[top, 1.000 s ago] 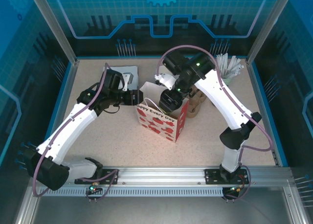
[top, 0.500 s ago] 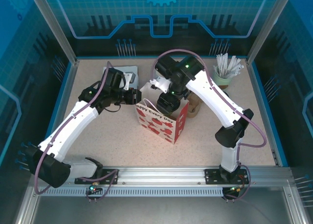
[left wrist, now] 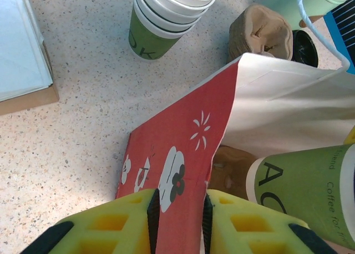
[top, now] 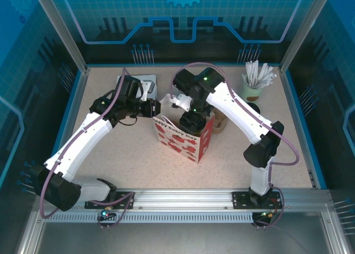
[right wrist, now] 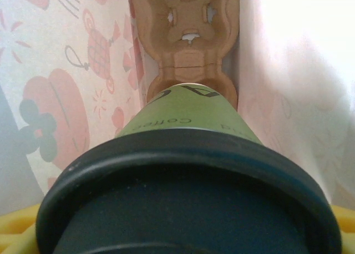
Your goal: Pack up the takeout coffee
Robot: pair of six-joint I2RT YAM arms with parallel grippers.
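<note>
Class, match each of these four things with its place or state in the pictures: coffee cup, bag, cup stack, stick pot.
Things:
1. coffee cup
2. bag
3. cup stack
4. stick pot

Places or states:
A. at the far right of the table, holding white sticks
B. inside the bag, over a cardboard carrier
C. wall pinched by the left gripper
D. on the table outside the bag, no lid

Pairs: 1-B, 2-C, 3-D, 4-A
</note>
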